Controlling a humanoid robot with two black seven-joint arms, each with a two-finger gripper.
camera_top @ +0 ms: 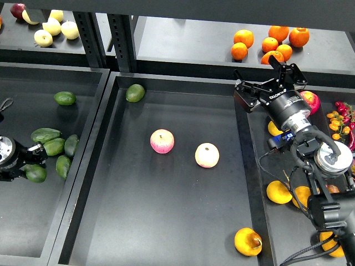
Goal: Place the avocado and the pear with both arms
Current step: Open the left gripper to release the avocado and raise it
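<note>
My left gripper [31, 163] is at the far left, over the left tray [33, 221]. It looks shut on a dark green avocado [36, 174], just left of the pile of other avocados. The pear [248, 241], lumpy and orange-yellow with a brown stem dent, lies in the near right corner of the middle tray [166, 221]. My right gripper [270, 77] is open and empty. It hangs over the wall between the middle and right trays at the back, far from the pear.
A pink-red apple and a pale cream one lie mid-tray, and a lighter avocado [135, 92] lies in its back left corner. Several avocados [54, 146] lie in the left tray. Oranges [270, 41] are on the back shelf. Yellow fruits [279, 192] lie in the right tray.
</note>
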